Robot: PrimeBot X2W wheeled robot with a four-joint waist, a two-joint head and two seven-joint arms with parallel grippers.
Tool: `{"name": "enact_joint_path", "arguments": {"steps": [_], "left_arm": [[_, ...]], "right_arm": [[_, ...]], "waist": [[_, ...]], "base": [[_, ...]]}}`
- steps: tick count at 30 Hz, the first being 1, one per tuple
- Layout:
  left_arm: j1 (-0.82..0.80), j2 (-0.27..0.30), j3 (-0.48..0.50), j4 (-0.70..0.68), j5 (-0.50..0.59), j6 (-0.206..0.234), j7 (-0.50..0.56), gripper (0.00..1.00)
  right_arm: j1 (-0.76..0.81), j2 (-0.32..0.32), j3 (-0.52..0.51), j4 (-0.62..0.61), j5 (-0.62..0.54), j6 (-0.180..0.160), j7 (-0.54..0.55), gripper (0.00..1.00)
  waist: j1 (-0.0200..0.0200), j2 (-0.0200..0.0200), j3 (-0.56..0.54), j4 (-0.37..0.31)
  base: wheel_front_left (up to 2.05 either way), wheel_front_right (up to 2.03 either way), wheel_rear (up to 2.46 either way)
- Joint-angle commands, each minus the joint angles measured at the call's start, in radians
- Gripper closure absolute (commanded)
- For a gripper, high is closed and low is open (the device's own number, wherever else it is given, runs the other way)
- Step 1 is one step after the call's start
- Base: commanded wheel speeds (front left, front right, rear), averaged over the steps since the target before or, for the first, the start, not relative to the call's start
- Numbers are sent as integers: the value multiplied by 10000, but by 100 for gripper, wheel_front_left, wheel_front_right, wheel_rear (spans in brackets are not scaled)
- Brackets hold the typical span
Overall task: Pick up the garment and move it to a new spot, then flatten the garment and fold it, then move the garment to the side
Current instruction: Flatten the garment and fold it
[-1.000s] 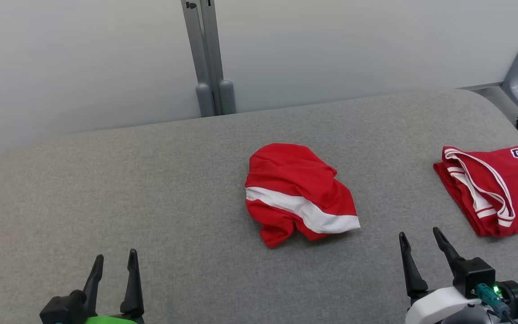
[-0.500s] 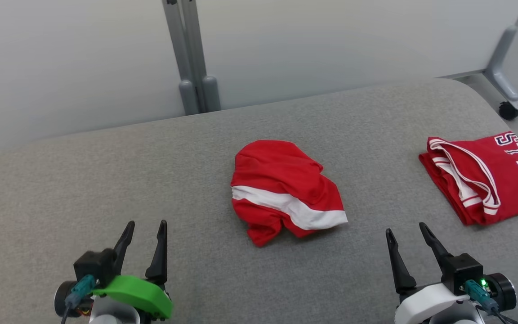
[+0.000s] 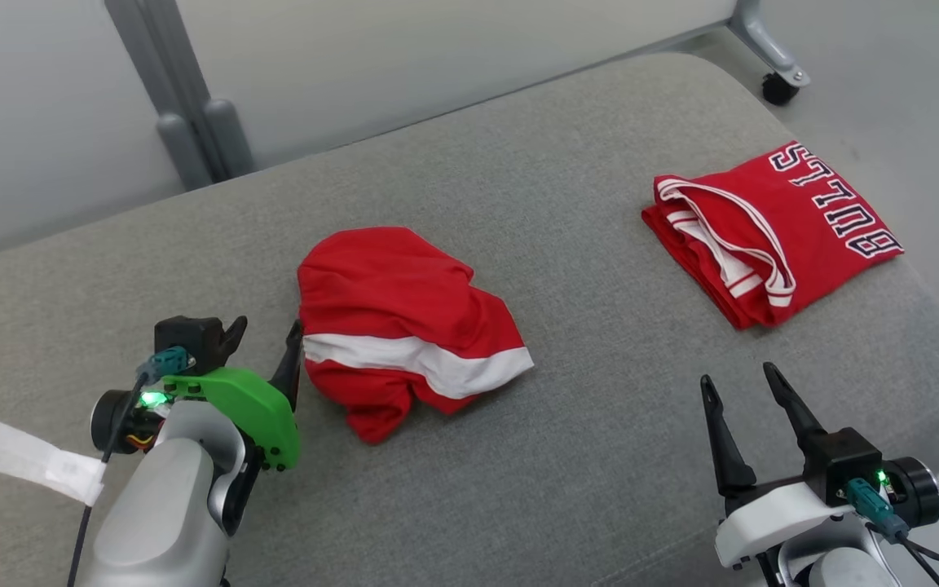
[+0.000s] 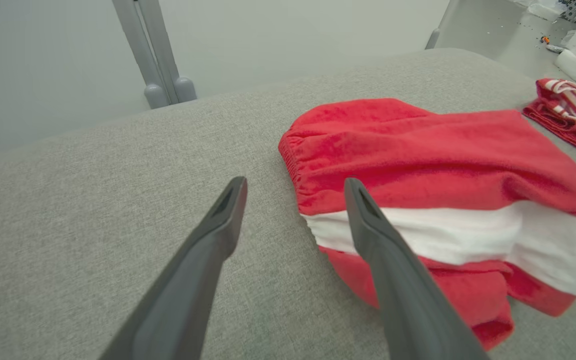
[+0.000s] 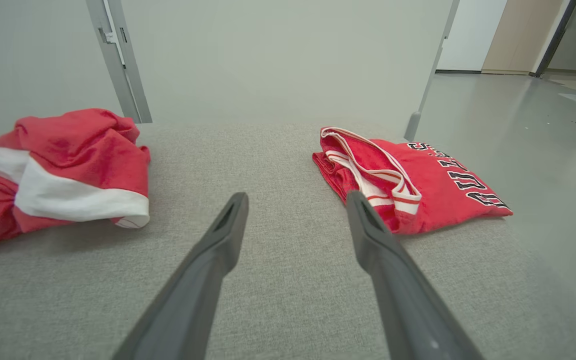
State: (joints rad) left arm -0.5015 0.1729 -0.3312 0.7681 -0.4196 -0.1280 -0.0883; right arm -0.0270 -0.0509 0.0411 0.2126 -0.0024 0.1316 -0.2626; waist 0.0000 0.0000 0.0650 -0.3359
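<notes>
**benchrat:** ok where's the garment (image 3: 404, 334) sitting right now? can't work it out.

**foldy_mc:** middle-ish of the grey padded table (image 3: 584, 473), scrunched into a lump. It's red with a fat white band across it, lying loose, nothing has hold of it.

**benchrat:** and the left gripper (image 3: 267, 330)? looks super close.

**foldy_mc:** yeah, it's right at the garment's left edge. Fingers spread wide, nothing between them. In the left wrist view one finger (image 4: 393, 260) overlaps the gathered elastic hem and the other is over bare table. Whether that finger actually touches the cloth, honestly can't tell.

**benchrat:** right one?

**foldy_mc:** right gripper (image 3: 738, 375) is down by the near edge of the table, well apart from the garment. Fingers are wide apart too, gripping nothing. Past it there's a folded red jersey (image 3: 771, 236) with dark lettering and white trim, near the table's right end. There's a grey post (image 3: 192, 122) behind the table and a caster wheel (image 3: 779, 88) on the floor by the far right corner.
</notes>
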Motion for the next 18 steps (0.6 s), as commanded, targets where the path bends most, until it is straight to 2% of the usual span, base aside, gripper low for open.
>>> {"name": "enact_joint_path", "arguments": {"steps": [1,9,15,18], "left_arm": [[-198,67,-166,174,65,-32,34,0],[-809,122,-789,1302,-167,1,-213,0],[-1255,-129,-722,2430,-121,894,-23,0],[-1399,-261,-699,2849,-174,1150,5,0]], "right_arm": [[-149,6,16,-67,57,-19,-26,0],[-234,2,114,-151,182,-19,-27,0],[-347,0,256,-153,215,-20,-27,0],[-315,-1,249,-142,232,-20,-27,0]], "waist": [[0,0,811,-779],[0,0,1060,-989],[0,0,1134,-1055],[0,0,1141,-1041]], "base": [[0,0,0],[0,0,0],[0,0,0],[0,0,0]]}}
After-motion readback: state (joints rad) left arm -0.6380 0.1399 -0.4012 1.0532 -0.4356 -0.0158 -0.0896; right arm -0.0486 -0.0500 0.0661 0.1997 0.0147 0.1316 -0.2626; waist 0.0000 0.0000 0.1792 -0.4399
